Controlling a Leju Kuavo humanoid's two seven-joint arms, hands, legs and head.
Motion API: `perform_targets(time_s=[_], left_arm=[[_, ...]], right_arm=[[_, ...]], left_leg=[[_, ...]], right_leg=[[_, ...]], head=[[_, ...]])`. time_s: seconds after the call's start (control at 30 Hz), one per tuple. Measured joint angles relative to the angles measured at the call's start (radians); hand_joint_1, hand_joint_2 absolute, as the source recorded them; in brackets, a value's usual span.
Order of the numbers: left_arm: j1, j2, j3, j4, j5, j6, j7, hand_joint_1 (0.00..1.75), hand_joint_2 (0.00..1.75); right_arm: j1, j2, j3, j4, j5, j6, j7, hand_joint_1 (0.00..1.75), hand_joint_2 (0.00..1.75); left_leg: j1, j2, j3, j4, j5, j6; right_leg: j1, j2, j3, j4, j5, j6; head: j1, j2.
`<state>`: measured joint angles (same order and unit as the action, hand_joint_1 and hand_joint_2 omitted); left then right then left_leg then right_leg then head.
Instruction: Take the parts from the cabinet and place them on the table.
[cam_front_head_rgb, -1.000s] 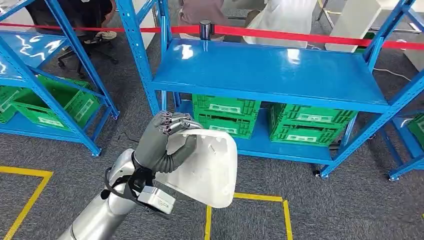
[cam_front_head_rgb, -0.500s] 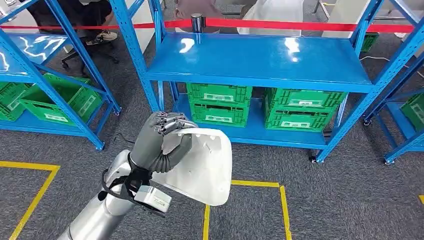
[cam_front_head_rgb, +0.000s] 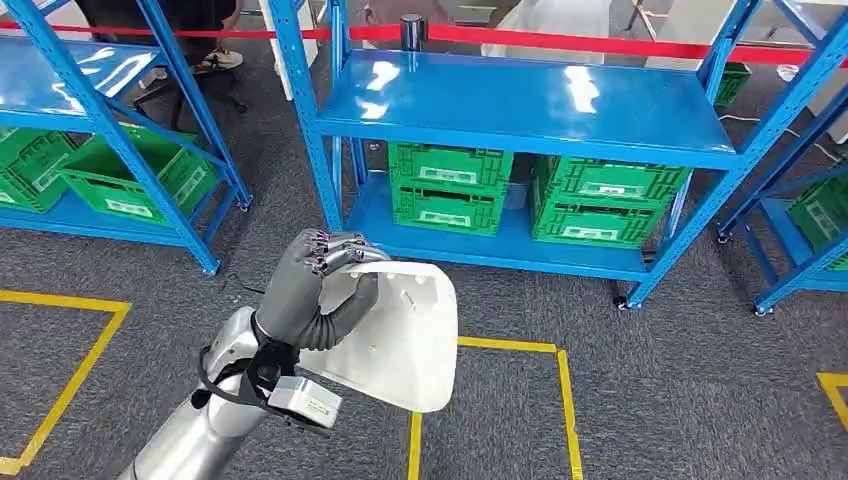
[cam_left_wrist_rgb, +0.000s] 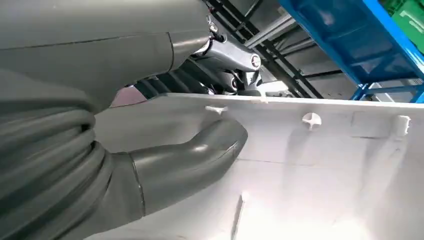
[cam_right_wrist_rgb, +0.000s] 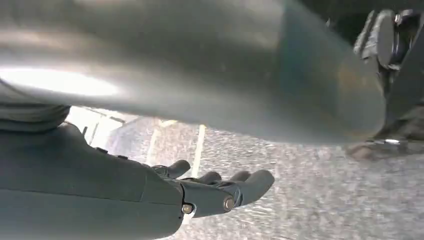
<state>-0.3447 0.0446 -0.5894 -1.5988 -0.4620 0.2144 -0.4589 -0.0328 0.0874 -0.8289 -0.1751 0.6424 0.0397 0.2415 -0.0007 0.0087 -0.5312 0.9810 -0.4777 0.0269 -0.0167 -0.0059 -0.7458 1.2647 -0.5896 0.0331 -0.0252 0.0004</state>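
Left hand (cam_front_head_rgb: 312, 285) gripping white panel (cam_front_head_rgb: 405, 340) by its top edge; right hand (cam_right_wrist_rgb: 215, 192) empty, fingers loosely extended above carpet (cam_right_wrist_rgb: 310, 200).

Left arm (cam_front_head_rgb: 205, 425): silver, smooth casing. Wrist ringed by black cables, with a small white-and-black camera module (cam_front_head_rgb: 304, 400). Left robot hand (cam_front_head_rgb: 310, 290): grey ribbed cover, thick grey thumb, darker metallic fingers (cam_front_head_rgb: 335, 250). Right robot hand (cam_right_wrist_rgb: 150, 192): dark grey, small brass screws.
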Motion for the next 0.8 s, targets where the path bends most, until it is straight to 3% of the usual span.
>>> perform_targets(time_s=[0.03, 0.07, 0.1, 0.13, 0.17, 0.2, 0.23, 0.27, 0.33, 0.37, 0.4, 0.47, 0.5, 0.53, 0.6, 0.63, 0.67, 0.73, 0.77, 0.8], left_arm=[[0.002, 0.0, 0.001, 0.001, 0.0, 0.0, 0.0, 1.75, 1.75], [0.006, 0.0, 0.002, 0.002, -0.001, 0.001, 0.0, 1.75, 1.75], [0.008, 0.0, 0.004, 0.002, -0.002, 0.002, 0.0, 1.75, 1.75], [0.009, 0.0, 0.005, 0.002, -0.002, 0.002, 0.0, 1.75, 1.75], [0.009, 0.0, 0.005, 0.001, -0.002, 0.003, 0.0, 1.75, 1.75], [0.01, 0.0, 0.006, -0.001, -0.003, 0.003, -0.001, 1.75, 1.75], [0.009, 0.0, 0.009, -0.002, -0.003, 0.004, -0.002, 1.75, 1.75], [0.01, 0.0, 0.011, -0.001, -0.005, 0.005, -0.002, 1.75, 1.75], [0.01, 0.001, 0.015, 0.0, -0.006, 0.006, -0.002, 1.75, 1.75], [0.01, 0.003, 0.017, 0.003, -0.006, 0.006, -0.002, 1.75, 1.75], [0.01, 0.003, 0.019, 0.004, -0.006, 0.006, -0.002, 1.75, 1.75], [0.01, 0.005, 0.024, 0.005, -0.006, 0.006, -0.002, 1.75, 1.75], [0.01, 0.006, 0.024, 0.007, -0.006, 0.006, -0.002, 1.75, 1.75], [0.01, 0.006, 0.024, 0.009, -0.006, 0.006, -0.002, 1.75, 1.75], [0.01, 0.009, 0.024, 0.014, -0.006, 0.006, -0.002, 1.75, 1.75], [0.01, 0.009, 0.025, 0.015, -0.006, 0.006, -0.002, 1.75, 1.75], [0.009, 0.01, 0.025, 0.015, -0.006, 0.006, -0.002, 1.75, 1.75], [0.0, 0.009, 0.025, 0.013, -0.006, 0.006, -0.003, 1.75, 1.75], [-0.006, 0.009, 0.026, 0.014, -0.006, 0.007, -0.003, 1.75, 1.75], [-0.008, 0.01, 0.026, 0.014, -0.006, 0.007, -0.003, 1.75, 1.75]], right_arm=[[0.0, 0.0, 0.0, 0.0, 0.0, 0.0, 0.0, 0.0, 0.0], [0.0, 0.0, 0.0, 0.0, 0.0, 0.0, 0.0, 0.0, 0.0], [-0.001, 0.0, 0.0, 0.0, 0.0, 0.0, 0.0, 0.0, 0.0], [-0.001, 0.0, 0.0, 0.0, 0.0, 0.001, 0.0, 0.0, 0.0], [-0.001, 0.0, 0.0, 0.0, 0.001, 0.0, -0.001, 0.0, 0.0], [-0.004, 0.0, 0.0, 0.0, 0.001, 0.001, -0.001, 0.0, 0.0], [-0.005, 0.0, 0.0, 0.0, 0.001, 0.001, -0.002, 0.0, 0.0], [-0.004, 0.001, 0.0, 0.0, 0.001, 0.001, -0.002, 0.0, 0.0], [-0.002, 0.001, 0.0, 0.0, 0.001, 0.002, -0.002, 0.0, 0.0], [-0.002, 0.001, 0.0, 0.0, 0.001, 0.0, -0.001, 0.0, 0.0], [-0.003, 0.002, 0.0, 0.0, 0.001, 0.001, -0.001, 0.0, 0.0], [-0.003, 0.002, 0.0, 0.0, 0.001, 0.002, -0.002, 0.0, 0.0], [-0.002, 0.002, 0.0, 0.0, 0.001, 0.002, -0.002, 0.0, 0.0], [-0.002, 0.002, 0.0, 0.0, 0.001, 0.002, -0.002, 0.0, 0.0], [-0.002, 0.002, 0.0, 0.0, 0.001, 0.002, -0.002, 0.0, 0.0], [-0.002, 0.002, 0.0, 0.0, 0.001, 0.002, -0.002, 0.0, 0.0], [-0.002, 0.002, 0.0, 0.0, 0.001, 0.002, -0.001, 0.0, 0.0], [-0.003, 0.008, 0.0, 0.0, 0.001, 0.003, -0.002, 0.0, 0.0], [-0.003, 0.008, 0.0, 0.0, 0.001, 0.004, -0.002, 0.0, 0.0], [-0.004, 0.008, 0.0, 0.0, 0.001, 0.005, -0.002, 0.0, 0.0]], left_leg=[[0.0, 0.001, -0.018, 0.003, 0.012, -0.001], [0.001, 0.002, -0.041, 0.009, 0.026, -0.005], [0.003, 0.002, -0.06, 0.016, 0.034, -0.009], [0.005, 0.002, -0.079, 0.024, 0.043, -0.013], [0.006, 0.002, -0.093, 0.033, 0.05, -0.018], [0.003, 0.001, -0.108, 0.043, 0.056, -0.025], [0.002, 0.0, -0.114, 0.048, 0.062, -0.032], [0.001, 0.002, -0.115, 0.048, 0.07, -0.038], [0.004, 0.001, -0.116, 0.038, 0.091, -0.052], [0.008, -0.001, -0.122, 0.043, 0.083, -0.058], [0.008, -0.003, -0.136, 0.071, 0.032, -0.064], [0.009, -0.004, -0.176, 0.202, -0.088, -0.071], [0.009, -0.004, -0.19, 0.282, -0.13, -0.073], [0.009, -0.004, -0.191, 0.324, -0.139, -0.073], [0.008, -0.004, -0.143, 0.31, -0.081, -0.066], [0.006, -0.005, -0.099, 0.262, -0.047, -0.059], [0.001, -0.005, -0.043, 0.192, -0.03, -0.049], [-0.015, -0.005, 0.083, 0.015, -0.077, -0.022], [-0.015, -0.005, 0.088, -0.004, -0.085, -0.027], [-0.022, -0.006, 0.075, -0.003, -0.081, -0.023]], right_leg=[[0.0, 0.0, -0.003, 0.05, 0.001, 0.002], [-0.001, 0.0, 0.014, 0.063, 0.038, 0.003], [-0.002, 0.0, 0.048, 0.036, 0.078, 0.003], [-0.003, 0.0, 0.104, -0.03, 0.107, 0.002], [-0.004, 0.0, 0.167, -0.11, 0.107, 0.002], [-0.002, 0.002, 0.234, -0.211, 0.056, 0.001], [0.004, 0.007, 0.25, -0.252, 0.035, -0.014], [0.004, 0.006, 0.242, -0.251, 0.038, -0.018], [0.007, 0.006, 0.232, -0.247, 0.054, -0.037], [0.003, -0.001, 0.224, -0.251, 0.067, -0.048], [0.003, -0.002, 0.212, -0.251, 0.078, -0.057], [0.005, -0.003, 0.185, -0.251, 0.101, -0.063], [0.007, -0.003, 0.169, -0.25, 0.113, -0.064], [0.008, -0.003, 0.155, -0.25, 0.123, -0.065], [0.013, -0.004, 0.123, -0.248, 0.147, -0.064], [0.015, -0.004, 0.109, -0.248, 0.157, -0.063], [0.017, -0.004, 0.097, -0.248, 0.168, -0.062], [0.018, -0.004, 0.088, -0.246, 0.186, -0.053], [0.014, -0.007, 0.085, -0.247, 0.198, -0.047], [0.009, -0.009, 0.081, -0.25, 0.209, -0.04]], head=[[0.0, 0.0], [0.0, 0.0], [0.0, 0.0], [-0.001, 0.0], [0.0, 0.0], [0.0, 0.0], [-0.005, 0.0], [-0.006, 0.0], [-0.008, 0.0], [-0.007, 0.0], [-0.01, 0.0], [-0.016, 0.0], [-0.017, 0.0], [-0.018, 0.0], [-0.022, 0.0], [-0.023, 0.0], [-0.023, 0.0], [-0.024, 0.0], [-0.027, 0.0], [-0.028, 0.0]])
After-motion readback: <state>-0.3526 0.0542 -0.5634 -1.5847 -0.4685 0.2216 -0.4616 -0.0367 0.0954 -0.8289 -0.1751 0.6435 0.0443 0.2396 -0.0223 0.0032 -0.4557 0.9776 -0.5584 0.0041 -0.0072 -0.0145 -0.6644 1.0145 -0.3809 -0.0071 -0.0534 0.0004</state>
